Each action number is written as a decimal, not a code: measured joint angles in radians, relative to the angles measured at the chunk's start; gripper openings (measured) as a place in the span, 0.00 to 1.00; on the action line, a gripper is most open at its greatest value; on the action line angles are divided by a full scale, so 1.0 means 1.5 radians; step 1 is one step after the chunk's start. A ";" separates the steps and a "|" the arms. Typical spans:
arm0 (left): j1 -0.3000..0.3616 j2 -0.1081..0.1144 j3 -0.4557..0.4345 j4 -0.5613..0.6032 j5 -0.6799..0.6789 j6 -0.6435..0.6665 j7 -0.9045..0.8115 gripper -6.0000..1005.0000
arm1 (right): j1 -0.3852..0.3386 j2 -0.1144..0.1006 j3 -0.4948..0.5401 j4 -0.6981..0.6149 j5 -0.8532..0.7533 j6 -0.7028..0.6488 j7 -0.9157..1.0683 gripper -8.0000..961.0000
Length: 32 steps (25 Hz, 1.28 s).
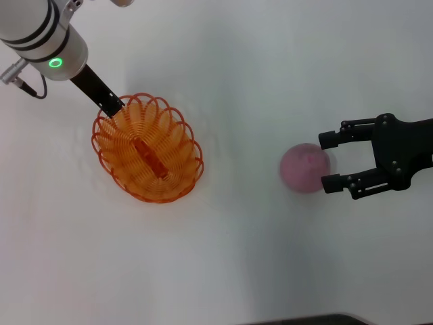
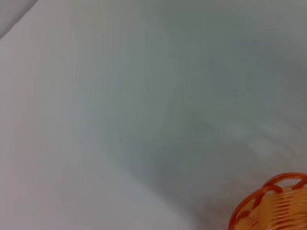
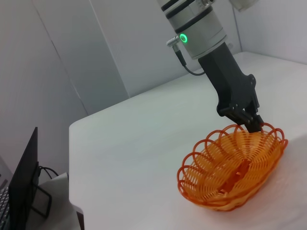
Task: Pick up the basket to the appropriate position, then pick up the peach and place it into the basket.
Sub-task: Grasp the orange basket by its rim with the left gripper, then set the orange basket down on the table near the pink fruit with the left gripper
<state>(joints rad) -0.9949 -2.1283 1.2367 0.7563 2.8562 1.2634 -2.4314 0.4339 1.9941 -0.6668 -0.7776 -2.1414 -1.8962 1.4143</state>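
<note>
Right gripper lining up on the peach
Spread wide, its 2 fingers flank the peach's 3 o'clock side; push further until both straddle its middle, then squeeze gently. Left gripper is pinched on the basket rim at 11 o'clock, basket well apart at the peach's 9 o'clock.

The basket sits on the table toward the left, with the left gripper at its upper-left rim. The peach lies well to its right on the table, outside the basket, and the right gripper is just right of the peach, one fingertip on either side of its right edge
</note>
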 joint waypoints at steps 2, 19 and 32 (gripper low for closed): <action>0.000 0.001 -0.002 0.001 0.000 0.007 0.000 0.07 | 0.000 0.000 0.000 0.000 0.000 0.000 0.000 0.91; 0.015 -0.001 -0.039 0.247 0.000 0.229 -0.011 0.05 | 0.000 0.000 0.003 0.000 0.004 -0.005 0.000 0.91; -0.005 0.011 -0.086 0.324 0.000 0.317 -0.019 0.05 | 0.007 -0.001 0.003 0.000 0.005 -0.006 0.003 0.91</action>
<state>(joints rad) -1.0027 -2.1123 1.1078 1.2421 2.8563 1.7395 -2.4593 0.4444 1.9922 -0.6618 -0.7777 -2.1336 -1.9053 1.4184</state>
